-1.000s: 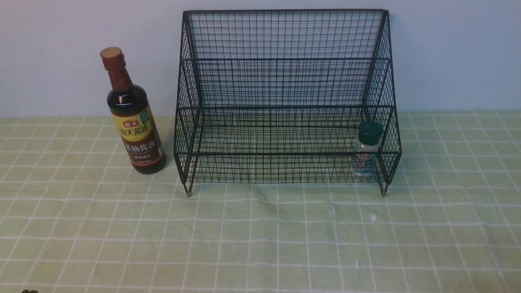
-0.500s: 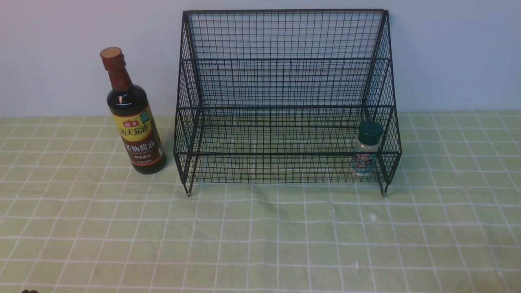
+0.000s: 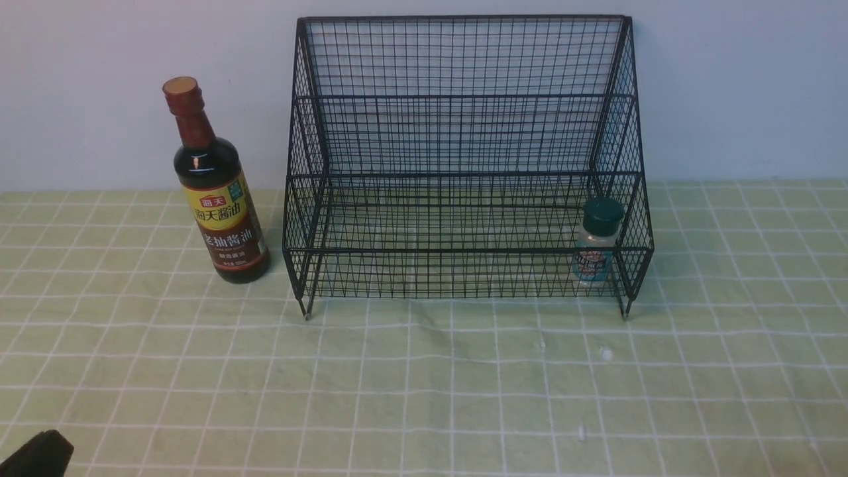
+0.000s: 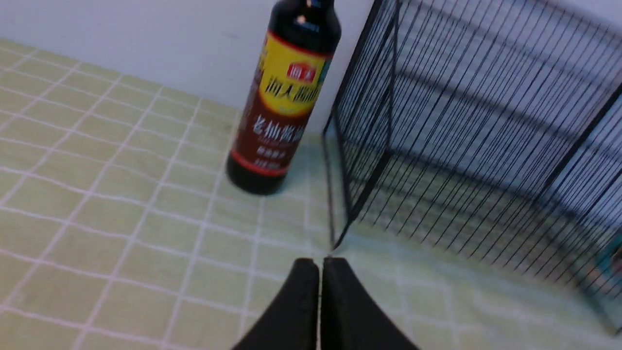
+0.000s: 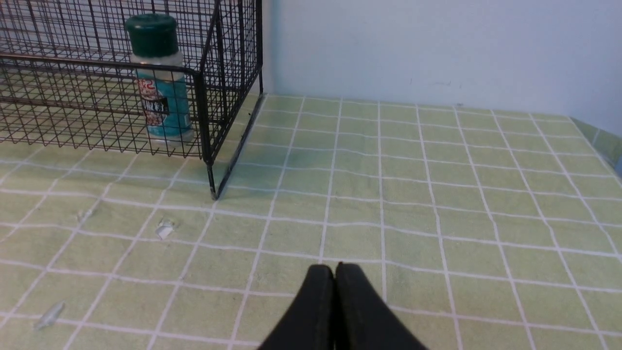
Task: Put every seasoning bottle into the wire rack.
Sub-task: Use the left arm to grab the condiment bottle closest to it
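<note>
One left claw (image 3: pixel 40 454) newly in view

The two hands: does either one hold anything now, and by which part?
Nothing is held. The left hand is shut, empty, apart from the soy-sauce bottle; the right hand is shut, empty, apart from the shaker in the wire rack.

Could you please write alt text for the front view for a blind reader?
A black wire rack stands on a green checked tablecloth, with a small green-capped shaker upright in its lower tier's right end. A tall soy-sauce bottle stands outside, left of the rack; the left gripper shows as a black tip at the bottom-left corner.
</note>
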